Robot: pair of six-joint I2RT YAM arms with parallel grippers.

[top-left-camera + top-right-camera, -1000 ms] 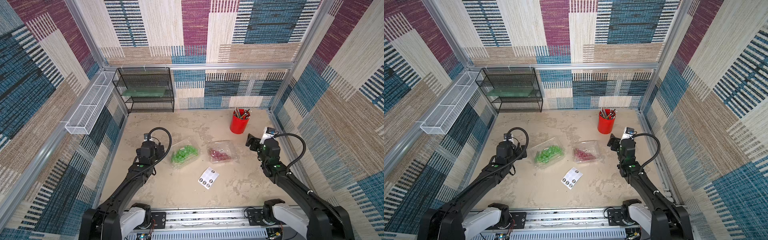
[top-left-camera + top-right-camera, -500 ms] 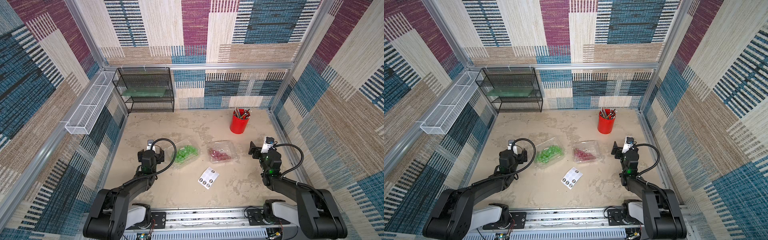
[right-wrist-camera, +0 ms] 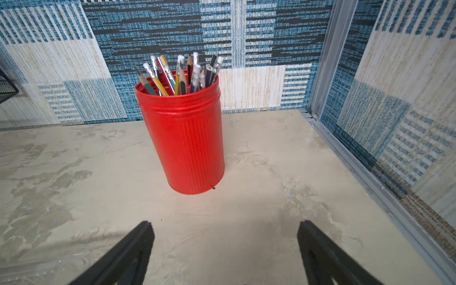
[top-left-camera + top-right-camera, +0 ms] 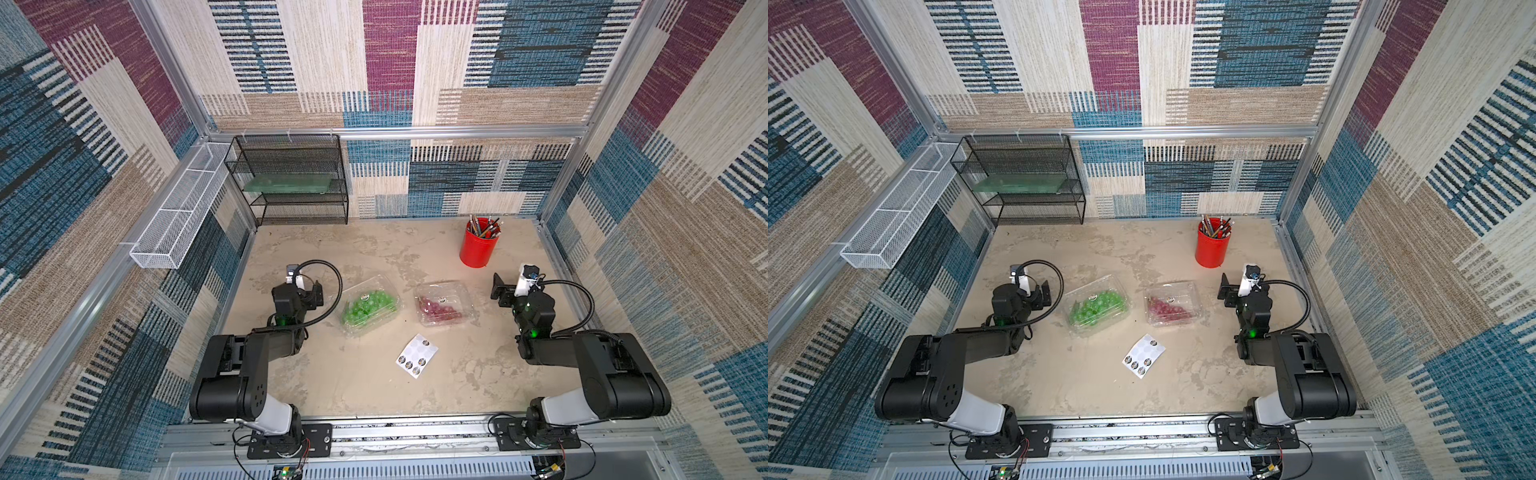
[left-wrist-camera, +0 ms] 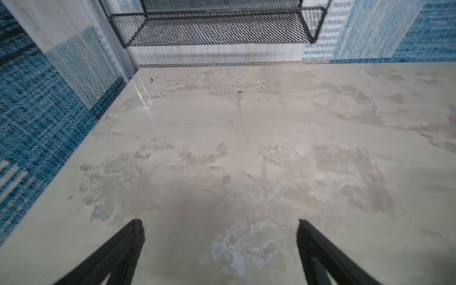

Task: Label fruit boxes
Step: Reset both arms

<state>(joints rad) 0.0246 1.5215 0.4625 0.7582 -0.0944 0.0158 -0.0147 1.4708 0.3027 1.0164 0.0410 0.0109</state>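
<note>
Red ribbed metal pencil cup (image 3: 187, 138), upright, stuffed w/ pencils (image 3: 177, 74), just ahead of right claw (image 3: 225, 223), not touching. Black wire-mesh shelf rack (image 5: 217, 27) well ahead of left claw (image 5: 219, 220), at back wall (image 5: 222, 53). White paper sheet of round stickers (image 4: 417, 355) lies flat btwn the claws, behind both.

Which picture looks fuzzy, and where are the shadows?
Left wrist view: soft and smeary, with a grey shadow on the table ahead of the left claw. Right wrist view: sharper, red cup crisp, shadow by the right claw. Both top views: sharp, evenly lit.
</note>
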